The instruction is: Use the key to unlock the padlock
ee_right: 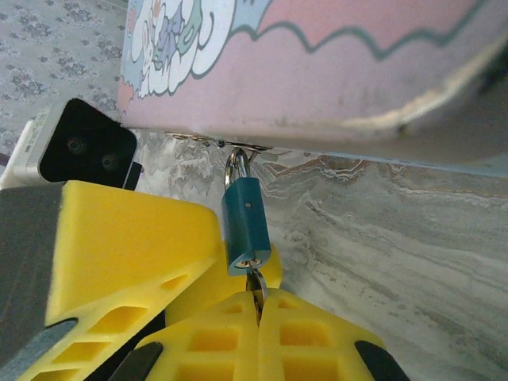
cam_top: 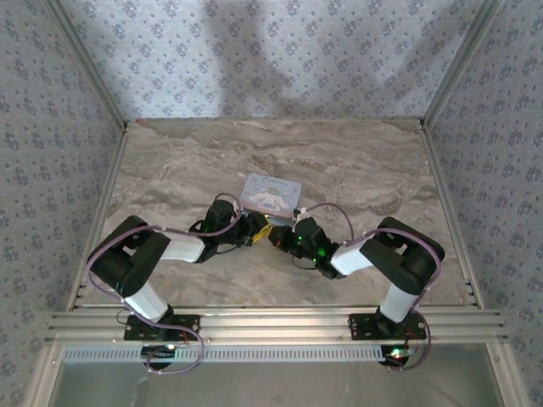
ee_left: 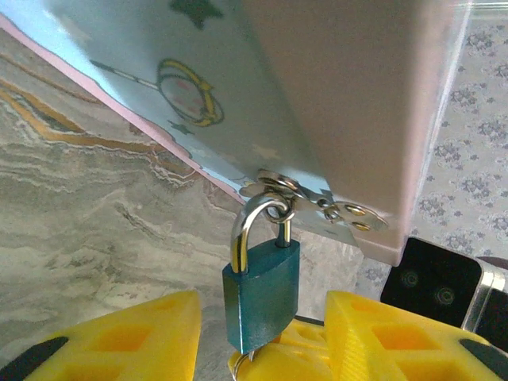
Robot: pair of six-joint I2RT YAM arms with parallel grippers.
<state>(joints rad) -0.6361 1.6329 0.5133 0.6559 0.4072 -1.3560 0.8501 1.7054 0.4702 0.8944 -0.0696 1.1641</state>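
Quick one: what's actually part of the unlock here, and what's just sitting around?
In the job:
- padlock
- key, in the padlock's keyhole
- right tool, shut on the key
- left tool, open either side of the padlock

Just around:
- cartoon tin box, whose hasp the padlock hangs from
- marble table
- patterned walls

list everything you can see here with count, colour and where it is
tin box: one, pale blue and pink, cartoon print, mid-table
padlock: one, blue with silver shackle, hanging from the tin box's hasp
key: one, metallic, in the padlock's keyhole
table: one, grey marbled, under everything
walls: three, pale patterned, around the table
left gripper: one, yellow fingers, open astride the padlock
right gripper: one, yellow fingers, shut on the key
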